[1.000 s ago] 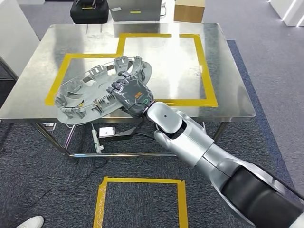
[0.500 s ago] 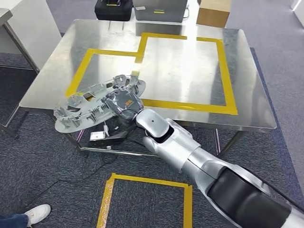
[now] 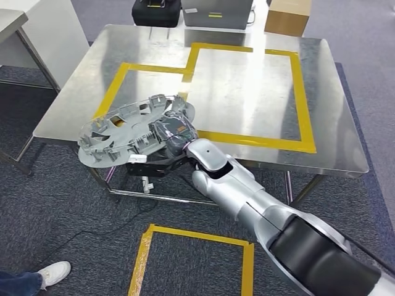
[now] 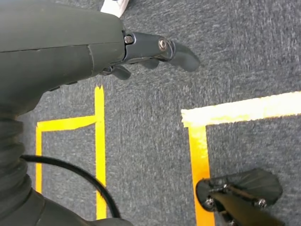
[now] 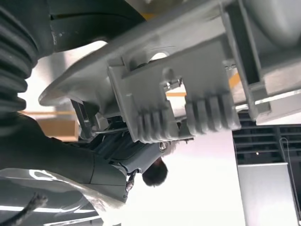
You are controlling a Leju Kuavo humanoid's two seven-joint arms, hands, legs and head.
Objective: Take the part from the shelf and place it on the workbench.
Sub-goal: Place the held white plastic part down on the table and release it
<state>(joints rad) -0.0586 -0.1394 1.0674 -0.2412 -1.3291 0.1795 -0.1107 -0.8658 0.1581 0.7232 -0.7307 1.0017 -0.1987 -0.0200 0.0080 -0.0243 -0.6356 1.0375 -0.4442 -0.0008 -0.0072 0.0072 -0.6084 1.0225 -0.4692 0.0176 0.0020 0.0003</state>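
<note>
A: Where is the right arm, and how does it lie?

B: In the head view it comes in from the lower right and stretches up and to the left, almost straight. The right hand (image 3: 173,132) is at the near edge of the workbench (image 3: 232,80), a little left of the middle, and its fingers are closed around the part (image 3: 126,126) — a large grey plastic piece, rounded, with many ribs and clips.

A: So the part is on the workbench?

B: I cannot tell whether it touches. It lies nearly flat, a little tilted, across the near left edge; its left end sticks out past the edge over the carpet (image 3: 55,203). Its right end is over the steel top, beside the yellow tape outline (image 3: 298,80).

A: What does the right wrist view give?

B: A close look at the part's ribbed underside (image 5: 177,94), with dark fingers (image 5: 117,150) pressed under it. The grip is firm there.

A: And the left hand?

B: In the left wrist view the left hand (image 4: 117,47) hangs over the carpet, holding nothing. The dark fingers (image 4: 177,49) are loosely extended and apart. Below it on the floor are yellow tape lines (image 4: 99,141); the black cable (image 4: 71,172) is the arm's own.

A: Anything else around?

B: A white shoe (image 3: 54,273) at the lower left of the head view — a person stands there. Beyond the workbench are a black case (image 3: 156,12) and a cardboard box (image 3: 286,15).
</note>
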